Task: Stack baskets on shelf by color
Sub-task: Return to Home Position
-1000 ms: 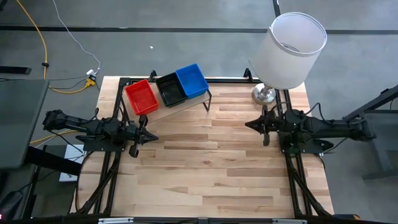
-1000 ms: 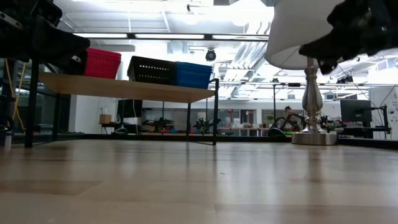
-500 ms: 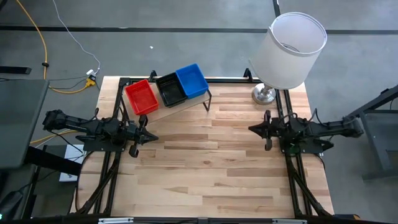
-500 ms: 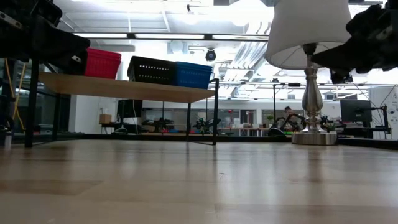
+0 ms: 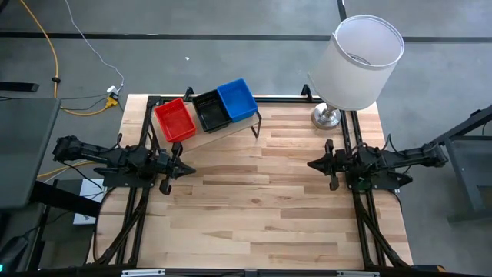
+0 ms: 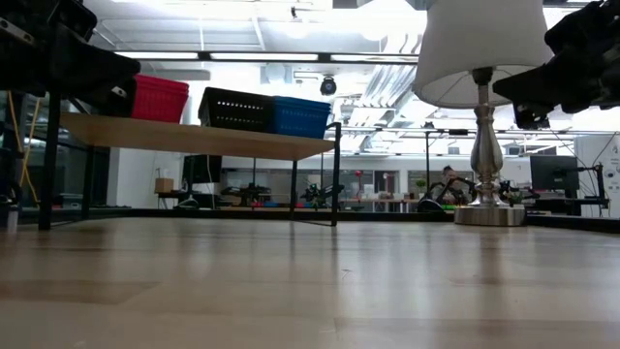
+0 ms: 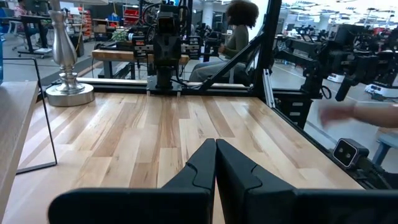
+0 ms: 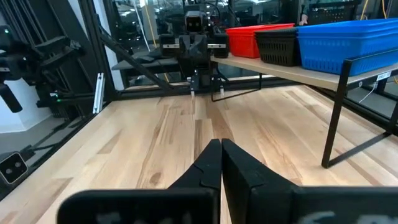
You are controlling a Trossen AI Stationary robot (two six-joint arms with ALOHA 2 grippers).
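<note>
**Both pincers closed and empty, baskets lined up by colour on the shelf**

Nearest, in the wrist views, the left pincer (image 7: 215, 149) and the right pincer (image 8: 221, 149) were each closed tight with nothing held. From overhead they sat at the middle left and middle right of the frame. Their tips pointed inward across the bare centre of the worktop (image 5: 261, 208), well apart from the baskets.

Farther back, in the upper left of the overhead frame, the shelf (image 6: 194, 138) carried a row of three colours, only the black and the blue touching. The red basket (image 5: 175, 120) was on the left, the black basket (image 5: 211, 111) in the middle and the blue basket (image 5: 236, 100) on the right. How many were nested under each colour could not be told.

Beyond, at the upper right, a lamp (image 5: 361, 61) stood on the worktop's far corner.

The sorting looked finished. The baskets were probably light, thin plastic, stiff enough to lift by one wall yet liable to flex. The best hold seemed to be a pinch over the rim of a short side from above. The ribbed walls should give some purchase. Nested baskets might cling together and rise as one.
</note>
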